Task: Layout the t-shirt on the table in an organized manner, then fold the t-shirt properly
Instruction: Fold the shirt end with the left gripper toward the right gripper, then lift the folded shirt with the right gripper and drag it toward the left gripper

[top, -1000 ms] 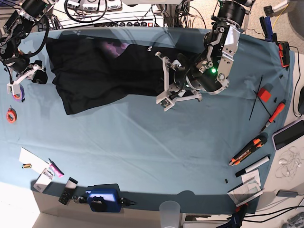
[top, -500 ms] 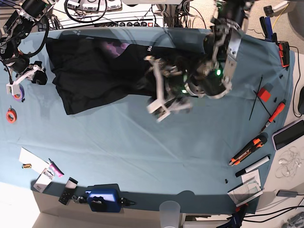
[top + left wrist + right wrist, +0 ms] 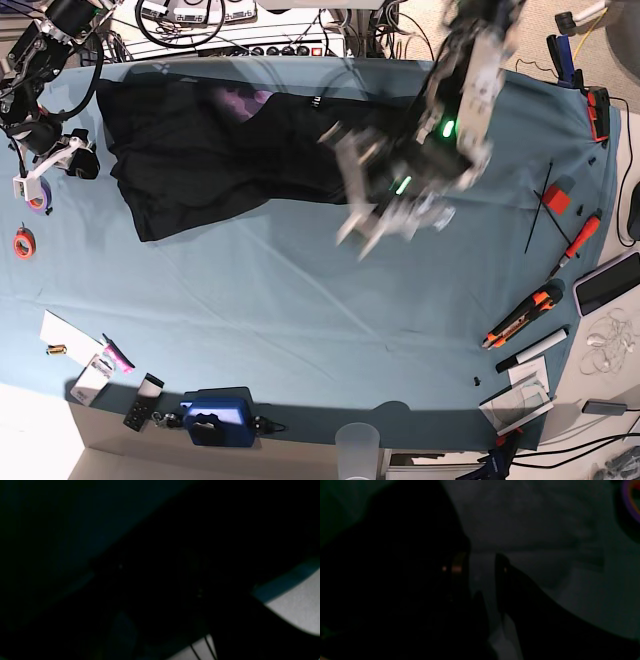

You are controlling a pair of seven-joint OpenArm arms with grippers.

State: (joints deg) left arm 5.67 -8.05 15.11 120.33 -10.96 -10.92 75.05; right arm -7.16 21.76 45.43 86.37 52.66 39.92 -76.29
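Left gripper (image 3: 370,215) is a motion-blurred smear just off the t-shirt's (image 3: 200,150) near edge, so we can't tell its jaws. Shirt's bunched along the table's (image 3: 300,320) far side. Right gripper (image 3: 45,175) sits left; can't tell either.

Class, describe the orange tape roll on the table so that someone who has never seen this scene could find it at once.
Start at the wide teal-blue cloth table and go to its left edge in the base view, below the crumpled black fabric t-shirt. There lies a small flat orange tape roll. The purple tape roll just above it differs in colour.
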